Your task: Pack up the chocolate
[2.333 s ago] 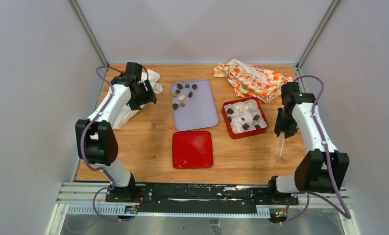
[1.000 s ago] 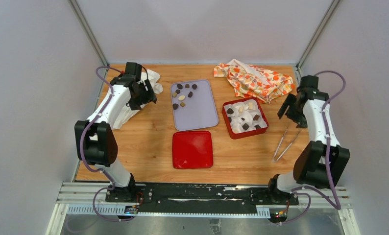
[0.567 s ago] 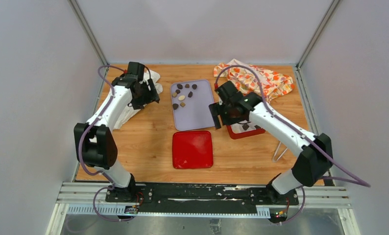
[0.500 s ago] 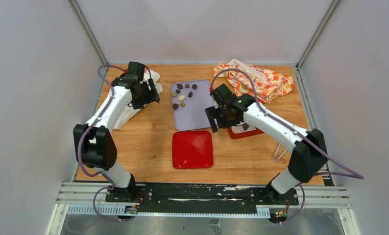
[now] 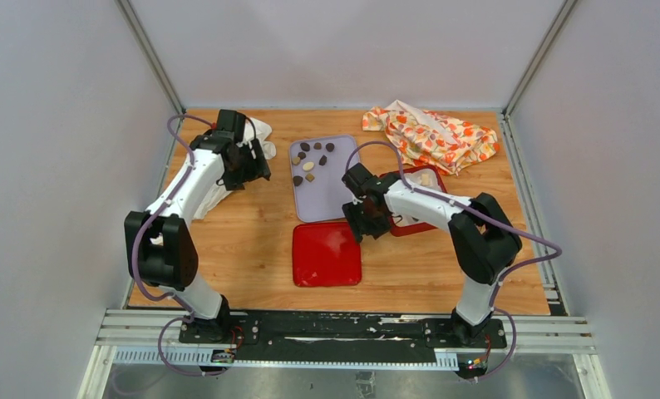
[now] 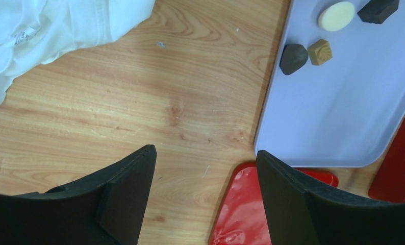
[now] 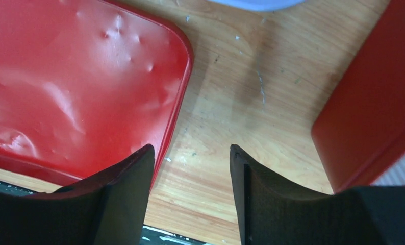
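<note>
Several chocolate pieces (image 5: 310, 158), dark, tan and cream, lie at the far end of the lavender tray (image 5: 335, 199). The left wrist view shows a cream round (image 6: 336, 15), a tan block (image 6: 320, 51) and dark pieces (image 6: 294, 57). The red box (image 5: 435, 220) with white paper cups is mostly hidden by my right arm. My right gripper (image 5: 362, 226) (image 7: 191, 149) is open and empty, low over bare wood between the red lid (image 7: 73, 87) and the red box's wall (image 7: 374, 112). My left gripper (image 5: 252, 170) (image 6: 205, 151) is open and empty, left of the tray.
The red lid (image 5: 327, 253) lies flat in front of the tray. A white cloth (image 5: 260, 133) (image 6: 47, 30) lies at the back left. An orange-patterned cloth (image 5: 430, 133) lies at the back right.
My right gripper let go of the tongs at the right side, lifted, then swung left across the red box to the gap by the red lid. The left arm barely moved.
</note>
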{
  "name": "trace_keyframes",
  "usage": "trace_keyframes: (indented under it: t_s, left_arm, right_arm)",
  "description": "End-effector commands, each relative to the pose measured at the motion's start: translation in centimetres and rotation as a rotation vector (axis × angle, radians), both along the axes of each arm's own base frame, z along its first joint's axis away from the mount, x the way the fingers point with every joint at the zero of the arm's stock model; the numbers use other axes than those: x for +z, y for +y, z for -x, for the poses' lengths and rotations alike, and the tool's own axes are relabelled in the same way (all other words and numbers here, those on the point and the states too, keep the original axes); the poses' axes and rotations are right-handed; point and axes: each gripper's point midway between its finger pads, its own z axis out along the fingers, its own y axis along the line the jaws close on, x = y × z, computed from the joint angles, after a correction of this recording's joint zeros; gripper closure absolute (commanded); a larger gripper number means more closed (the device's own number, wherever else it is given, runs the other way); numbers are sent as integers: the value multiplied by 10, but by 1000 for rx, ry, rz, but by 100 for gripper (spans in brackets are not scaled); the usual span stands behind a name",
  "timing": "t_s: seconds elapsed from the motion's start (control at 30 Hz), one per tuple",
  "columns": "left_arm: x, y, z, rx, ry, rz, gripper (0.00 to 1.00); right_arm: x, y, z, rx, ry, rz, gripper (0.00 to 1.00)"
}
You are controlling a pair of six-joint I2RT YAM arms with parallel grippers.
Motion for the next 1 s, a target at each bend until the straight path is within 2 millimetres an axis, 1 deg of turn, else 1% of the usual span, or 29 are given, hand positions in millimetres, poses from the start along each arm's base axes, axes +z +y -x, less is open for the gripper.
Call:
trace_keyframes:
  t_s: [0.0, 0.13, 0.17, 0.2, 0.23, 0.3, 0.4, 0.5, 0.67, 0.8, 0.87, 0.97]
  left_arm:
    - [-1, 0, 9, -1, 3, 4, 23]
    - [-2, 0, 12, 2, 6, 6, 23]
    - [-3, 1, 12, 1, 6, 5, 23]
    - [-2, 0, 13, 1, 5, 7, 23]
    - [-2, 0, 13, 0, 6, 7, 23]
    - [-2, 0, 13, -3, 4, 7, 23]
    - [-2, 1, 15, -7, 3, 4, 23]
    - [1, 0, 15, -28, -5, 5, 23]
    - [14, -14, 21, -147, -36, 52, 23]
    - [27, -46, 38, -280, -45, 213, 23]
    - [34, -65, 52, -364, -47, 295, 23]
    - [48, -86, 73, -478, -79, 341, 23]
  right_arm:
    - [-21, 12, 6, -1, 45, -24, 41]
    - [-40, 10, 8, -18, 82, 15, 51]
    - [-42, 10, 8, -22, 85, 18, 54]
    - [-43, 9, 7, -29, 84, 29, 59]
    - [-44, 8, 7, -36, 84, 35, 61]
    - [-45, 7, 7, -40, 85, 38, 67]
    - [-43, 7, 8, -37, 83, 34, 81]
    - [-31, 7, 7, -27, 62, 21, 100]
    - [5, 7, 11, 16, 20, -38, 100]
    - [36, 1, 15, 53, -35, -75, 100]
    - [51, -9, 14, 42, -68, -74, 100]
    - [73, -23, 6, -26, -105, -120, 100]
